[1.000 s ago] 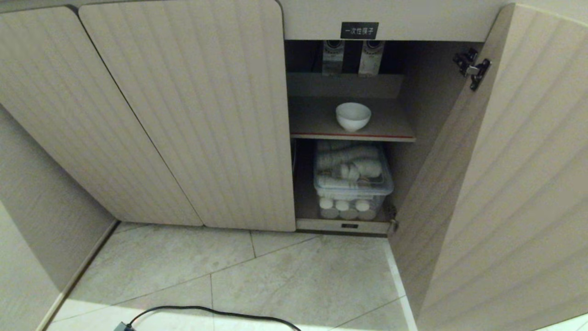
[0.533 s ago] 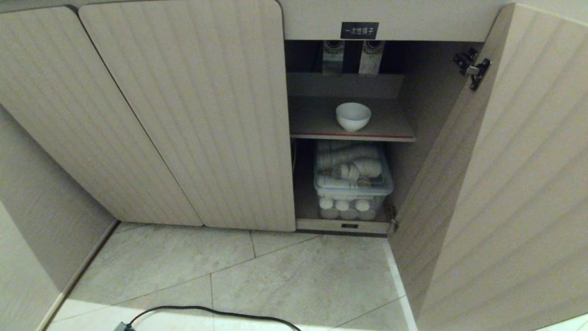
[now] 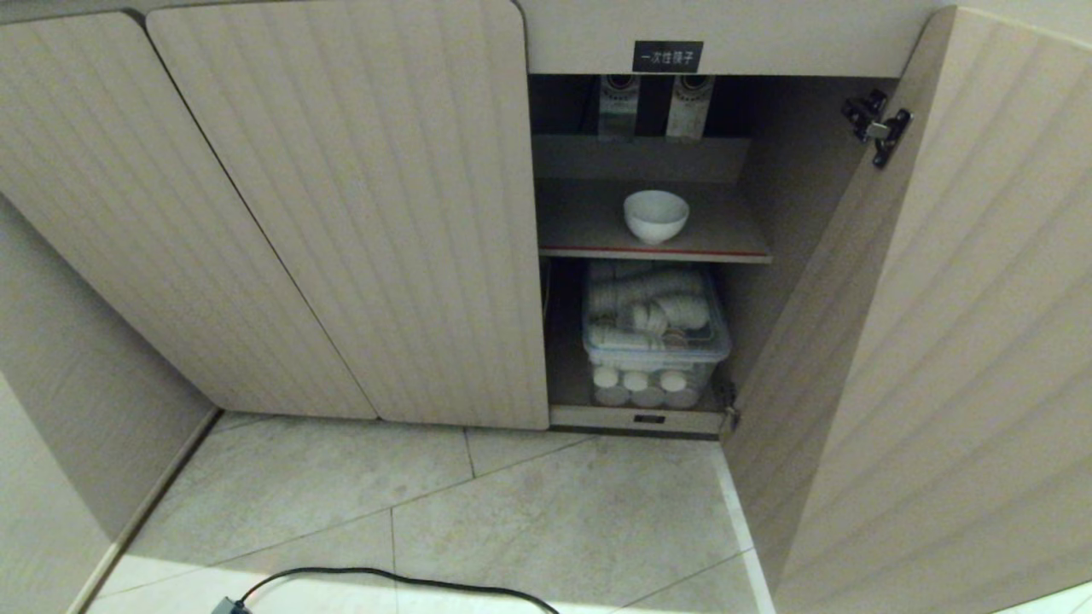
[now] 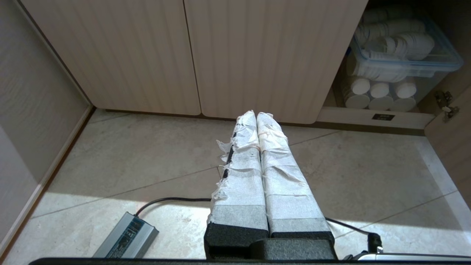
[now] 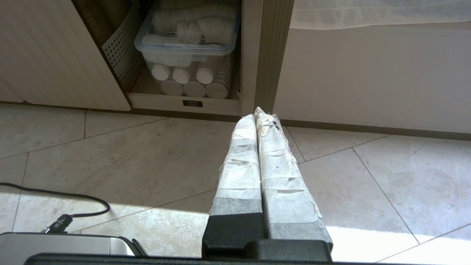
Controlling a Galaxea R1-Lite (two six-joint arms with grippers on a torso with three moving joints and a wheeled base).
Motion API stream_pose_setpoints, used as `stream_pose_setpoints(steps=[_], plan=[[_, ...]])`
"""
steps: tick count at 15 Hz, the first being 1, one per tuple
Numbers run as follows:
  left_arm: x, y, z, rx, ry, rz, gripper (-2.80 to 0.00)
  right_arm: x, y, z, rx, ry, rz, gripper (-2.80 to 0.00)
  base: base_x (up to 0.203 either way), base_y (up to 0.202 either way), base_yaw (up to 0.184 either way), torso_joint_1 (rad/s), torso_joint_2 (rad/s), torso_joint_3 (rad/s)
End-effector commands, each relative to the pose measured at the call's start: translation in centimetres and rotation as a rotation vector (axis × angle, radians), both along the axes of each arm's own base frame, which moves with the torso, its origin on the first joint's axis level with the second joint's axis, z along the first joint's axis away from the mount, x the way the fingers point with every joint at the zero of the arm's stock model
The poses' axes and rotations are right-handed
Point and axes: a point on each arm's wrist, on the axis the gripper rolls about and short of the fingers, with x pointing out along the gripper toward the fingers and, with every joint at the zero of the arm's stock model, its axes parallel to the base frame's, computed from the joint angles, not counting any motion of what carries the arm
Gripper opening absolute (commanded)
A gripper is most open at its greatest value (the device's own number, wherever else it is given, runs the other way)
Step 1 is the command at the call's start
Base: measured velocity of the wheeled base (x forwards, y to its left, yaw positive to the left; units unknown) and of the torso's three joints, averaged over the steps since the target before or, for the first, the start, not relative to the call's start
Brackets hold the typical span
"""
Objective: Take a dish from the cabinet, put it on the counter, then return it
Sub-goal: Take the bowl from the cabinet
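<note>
Ahead of my end effector, a clear lidded bin (image 3: 655, 328) of stacked paper cups (image 3: 640, 385); behind, a black cable (image 3: 401, 582) and grey power adapter (image 4: 127, 239) lie on the tiled floor (image 3: 529, 512).

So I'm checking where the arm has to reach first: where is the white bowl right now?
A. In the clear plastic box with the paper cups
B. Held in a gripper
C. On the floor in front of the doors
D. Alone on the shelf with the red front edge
D. The bowl stands upright by itself on the shelf, above the plastic box; both grippers are shut and empty over the floor.
</note>
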Motion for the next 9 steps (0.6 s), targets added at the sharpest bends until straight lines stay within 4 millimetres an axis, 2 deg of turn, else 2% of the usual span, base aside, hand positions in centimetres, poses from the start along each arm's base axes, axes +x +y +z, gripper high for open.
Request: stream_pose_setpoints(steps=[1, 7, 9], plan=[[0.00, 0.00, -0.02, -0.001, 0.000, 0.001, -2.80, 0.01, 0.00, 0.00, -0.001, 0.001, 0.000, -2.80, 0.000, 0.000, 0.000, 0.000, 0.00, 0.000], [0.00, 0.00, -0.02, -0.001, 0.000, 0.001, -2.80, 0.01, 0.00, 0.00, 0.000, 0.001, 0.000, -2.80, 0.000, 0.000, 0.000, 0.000, 0.00, 0.000], [-0.01, 0.00, 0.02, -0.001, -0.001, 0.001, -2.80, 0.01, 0.00, 0.00, -0.001, 0.001, 0.002, -2.80, 0.000, 0.128, -0.006, 0.002, 0.00, -0.002]])
